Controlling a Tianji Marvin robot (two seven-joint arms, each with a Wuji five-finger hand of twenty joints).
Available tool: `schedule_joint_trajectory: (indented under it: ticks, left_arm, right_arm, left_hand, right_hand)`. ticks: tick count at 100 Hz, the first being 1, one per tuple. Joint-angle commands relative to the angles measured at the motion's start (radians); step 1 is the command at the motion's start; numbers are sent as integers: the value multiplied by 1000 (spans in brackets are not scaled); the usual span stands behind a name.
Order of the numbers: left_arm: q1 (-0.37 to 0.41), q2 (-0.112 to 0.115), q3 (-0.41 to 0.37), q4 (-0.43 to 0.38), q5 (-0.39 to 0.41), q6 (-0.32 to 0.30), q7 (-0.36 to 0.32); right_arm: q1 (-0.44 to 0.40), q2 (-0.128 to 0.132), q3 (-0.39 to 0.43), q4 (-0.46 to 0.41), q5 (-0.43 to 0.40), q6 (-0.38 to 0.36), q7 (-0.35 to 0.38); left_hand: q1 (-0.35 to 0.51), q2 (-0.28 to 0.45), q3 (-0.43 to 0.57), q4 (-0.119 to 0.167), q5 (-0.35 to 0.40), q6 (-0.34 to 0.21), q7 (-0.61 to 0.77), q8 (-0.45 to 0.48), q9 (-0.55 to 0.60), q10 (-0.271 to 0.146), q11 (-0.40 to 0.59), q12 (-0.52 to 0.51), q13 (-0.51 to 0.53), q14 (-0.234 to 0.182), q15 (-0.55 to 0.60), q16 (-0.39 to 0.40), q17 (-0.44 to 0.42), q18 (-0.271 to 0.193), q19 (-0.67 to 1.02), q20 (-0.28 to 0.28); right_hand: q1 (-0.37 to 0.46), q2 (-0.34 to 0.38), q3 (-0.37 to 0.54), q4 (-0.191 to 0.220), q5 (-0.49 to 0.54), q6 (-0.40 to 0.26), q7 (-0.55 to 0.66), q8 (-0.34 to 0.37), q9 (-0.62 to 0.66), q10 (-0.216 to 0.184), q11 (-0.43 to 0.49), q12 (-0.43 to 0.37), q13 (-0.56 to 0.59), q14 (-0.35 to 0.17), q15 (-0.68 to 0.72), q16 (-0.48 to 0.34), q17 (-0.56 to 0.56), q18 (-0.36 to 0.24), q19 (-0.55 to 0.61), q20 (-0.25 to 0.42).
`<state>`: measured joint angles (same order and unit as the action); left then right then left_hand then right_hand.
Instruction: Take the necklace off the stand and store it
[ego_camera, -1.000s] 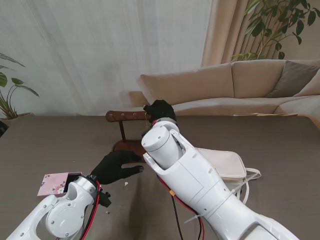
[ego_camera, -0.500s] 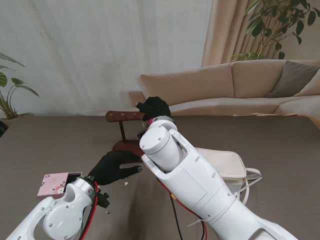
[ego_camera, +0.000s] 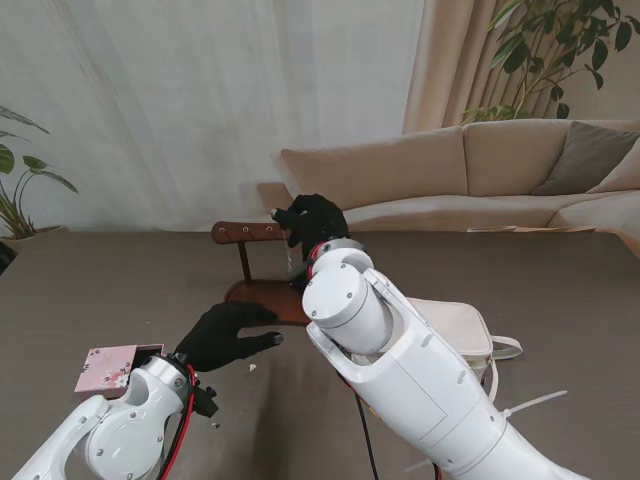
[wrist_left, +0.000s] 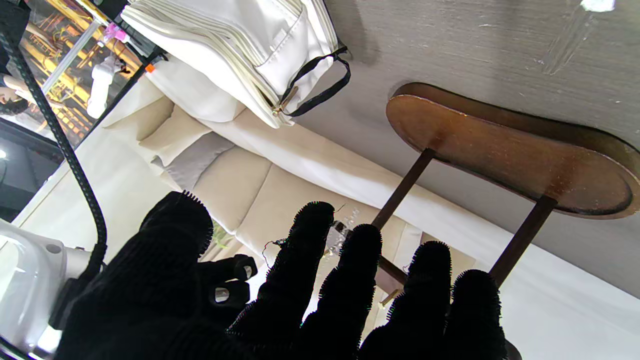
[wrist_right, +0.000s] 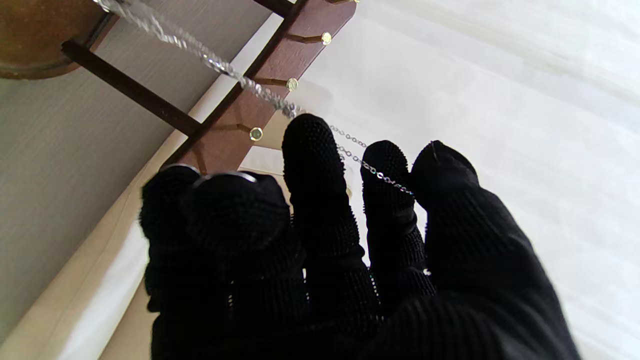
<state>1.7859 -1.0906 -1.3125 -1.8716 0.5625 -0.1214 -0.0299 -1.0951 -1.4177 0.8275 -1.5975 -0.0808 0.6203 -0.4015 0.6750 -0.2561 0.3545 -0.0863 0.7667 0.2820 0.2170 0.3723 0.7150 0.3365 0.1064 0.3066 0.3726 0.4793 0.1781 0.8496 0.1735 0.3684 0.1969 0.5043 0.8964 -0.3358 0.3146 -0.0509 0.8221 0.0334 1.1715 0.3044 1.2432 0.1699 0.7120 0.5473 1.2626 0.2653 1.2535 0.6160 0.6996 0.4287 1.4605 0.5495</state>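
Note:
The wooden necklace stand (ego_camera: 250, 232) has a peg-studded crossbar (wrist_right: 265, 85) on two posts over an oval base (wrist_left: 510, 155). My right hand (ego_camera: 312, 220) is at the crossbar's right end, thumb and fingers closed on the thin silver necklace (wrist_right: 380, 175). The chain runs taut from my fingertips (wrist_right: 310, 135) past the pegs toward the base. My left hand (ego_camera: 225, 335) hovers open, fingers apart (wrist_left: 360, 260), just nearer to me than the base, holding nothing.
A pink flowered box (ego_camera: 108, 367) lies near my left forearm. A white bag (ego_camera: 450, 325) with straps (wrist_left: 240, 50) lies right of the stand. A sofa and plants stand beyond the table's far edge.
My right hand shifted slightly along the crossbar's right end with the chain in it, and the right elbow swung to the right. The left hand barely moved.

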Motion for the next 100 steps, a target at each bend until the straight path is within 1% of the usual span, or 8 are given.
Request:
schedule_joint_trajectory:
  ticks: [1,27,46,61,78,80,88,100]
  left_arm:
    - [-3,-3,2,-1,-3,4,-23]
    - [-13,-1,9,4,-8,9,-34]
    - [-20,-1,14,8,-11,13,-39]
    - [-22,1,16,9,-5,18,-44]
    - [-28,4,23,12,9,29,-58]
    - [-29,5,24,13,11,30,-59]
    - [-33,6,27,14,14,35,-63]
    - [-30,7,23,12,30,38,-66]
  right_arm:
    - [-19,19,8,-31,-1,-14,12]
    - [-83,89,40,-129,-69,-71,108]
    - [-136,130,67,-178,-101,-135,164]
    - [-174,161,88,-199,-132,-196,213]
    - [-212,195,113,-209,-162,-269,276]
    - [-216,198,116,-210,-163,-276,281]
    - [-232,207,128,-214,-164,-306,299]
    - [-252,221,142,-222,-178,-343,325]
  left_hand:
    - [21,50,-20,46,17,-15,6,8,4,6,1,4,17,13,-7,-10,-1,-2,2,12]
    - [20,51,-20,46,16,-15,6,8,4,7,1,4,17,13,-7,-10,-1,-1,2,12]
    - [21,50,-19,46,16,-16,5,8,4,7,1,4,17,13,-6,-8,-2,-2,2,12]
    - [21,50,-19,46,14,-16,5,7,3,6,1,4,16,14,-6,-8,-2,-2,2,12]
    - [19,50,-19,45,0,-20,-2,5,0,5,0,4,16,10,-7,-8,-1,-3,2,12]
    - [20,50,-18,45,-3,-20,-4,4,0,5,0,4,16,11,-7,-8,-1,-3,2,12]
    - [20,49,-18,45,-8,-21,-6,3,-4,3,-1,4,13,9,-8,-8,-3,-5,1,12]
    - [20,49,-18,45,-21,-25,-12,1,-11,3,-3,3,7,7,-9,-9,-6,-8,0,11]
  right_hand:
    - [39,-20,-31,-22,19,-5,0,19,36,-19,-11,16,38,-15,23,15,170,23,65,-23]
    - [35,-21,-27,-20,24,-4,-1,24,41,-19,-7,20,39,-21,27,17,173,19,67,-22]
    - [30,-23,-22,-20,28,-7,-2,27,45,-21,-5,24,39,-24,29,19,175,19,66,-22]
    - [25,-25,-16,-19,33,-7,-4,28,50,-22,-5,26,40,-29,32,21,180,15,66,-22]
    - [16,-25,-7,-19,37,-11,-6,31,54,-26,-7,27,40,-34,34,22,183,13,66,-23]
    - [15,-26,-5,-19,36,-11,-7,32,54,-27,-7,28,40,-41,34,22,183,12,66,-23]
    - [14,-28,-1,-20,36,-13,-7,33,54,-26,-8,29,40,-35,34,23,184,10,66,-23]
    - [8,-26,3,-21,35,-16,-8,34,54,-29,-9,30,41,-41,34,23,185,8,67,-24]
